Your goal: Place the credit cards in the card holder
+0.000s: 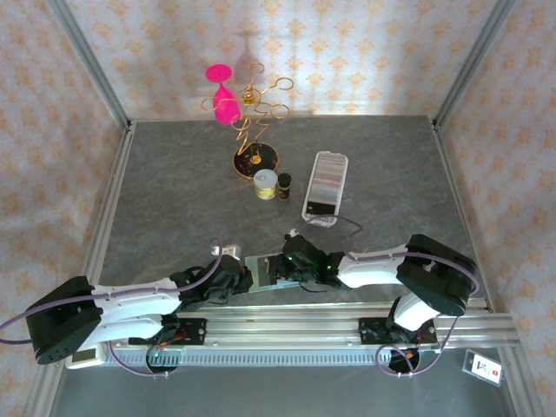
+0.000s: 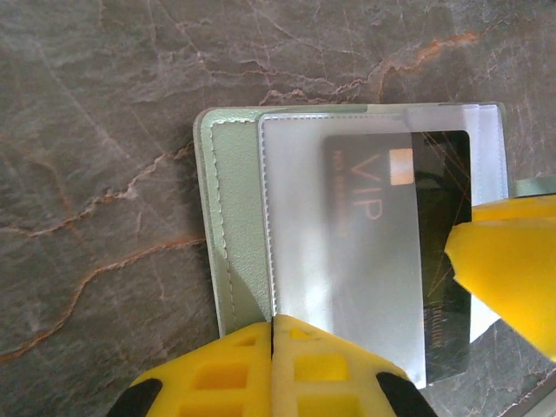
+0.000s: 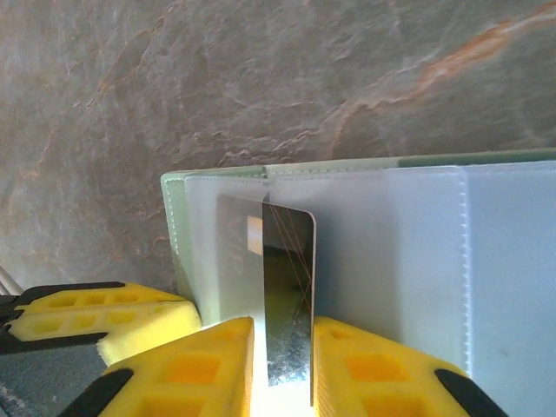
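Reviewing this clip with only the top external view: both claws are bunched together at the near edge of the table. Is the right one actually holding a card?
Observer: No. In the right wrist view the right claw is part open over a dark card.
Operator: Is it in the wallet yet?
Observer: Partly. One side of it sits behind a frosted pocket of the card holder, and the other side is bare.
Operator: What is the left arm doing?
Observer: In the left wrist view the left claw is closed on the near edge of the card holder, pinning it.
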Controlling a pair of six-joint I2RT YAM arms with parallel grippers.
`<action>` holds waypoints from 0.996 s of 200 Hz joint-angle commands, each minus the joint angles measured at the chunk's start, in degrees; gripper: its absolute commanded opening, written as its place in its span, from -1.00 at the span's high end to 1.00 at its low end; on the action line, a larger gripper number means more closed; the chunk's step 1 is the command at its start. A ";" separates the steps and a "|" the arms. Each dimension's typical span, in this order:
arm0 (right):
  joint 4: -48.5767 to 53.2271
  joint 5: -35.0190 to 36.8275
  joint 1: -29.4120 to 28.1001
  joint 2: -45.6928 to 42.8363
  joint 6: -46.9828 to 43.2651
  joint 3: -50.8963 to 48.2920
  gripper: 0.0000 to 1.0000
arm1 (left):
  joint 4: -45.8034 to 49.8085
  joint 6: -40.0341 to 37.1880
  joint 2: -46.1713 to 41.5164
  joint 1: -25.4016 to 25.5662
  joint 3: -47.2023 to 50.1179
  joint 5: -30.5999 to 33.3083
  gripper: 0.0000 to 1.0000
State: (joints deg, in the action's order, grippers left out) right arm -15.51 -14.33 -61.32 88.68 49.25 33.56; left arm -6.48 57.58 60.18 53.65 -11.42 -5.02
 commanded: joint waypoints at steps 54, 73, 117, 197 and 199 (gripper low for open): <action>6.17 5.59 -1.43 0.61 -1.53 3.00 0.47 | 1.65 1.00 -2.46 0.41 2.11 2.29 1.00; 8.02 7.13 -1.43 -0.47 -1.76 2.92 0.41 | 0.74 1.29 -2.40 0.43 2.54 1.92 1.00; 11.35 10.29 -1.39 -1.75 -3.00 3.44 0.51 | 0.68 1.04 -1.78 0.46 2.36 1.94 1.00; 12.95 10.31 -2.20 2.42 -4.89 5.23 1.00 | -2.88 0.70 1.06 0.49 2.63 0.84 1.00; 13.09 10.36 -2.33 2.51 -5.01 5.38 1.00 | -2.93 0.65 1.14 0.45 2.63 0.87 1.00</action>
State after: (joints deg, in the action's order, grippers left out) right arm -5.08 -6.28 -62.65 89.47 45.76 37.08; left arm -8.60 58.46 59.79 53.65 -9.96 -4.21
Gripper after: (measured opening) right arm 0.044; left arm 0.048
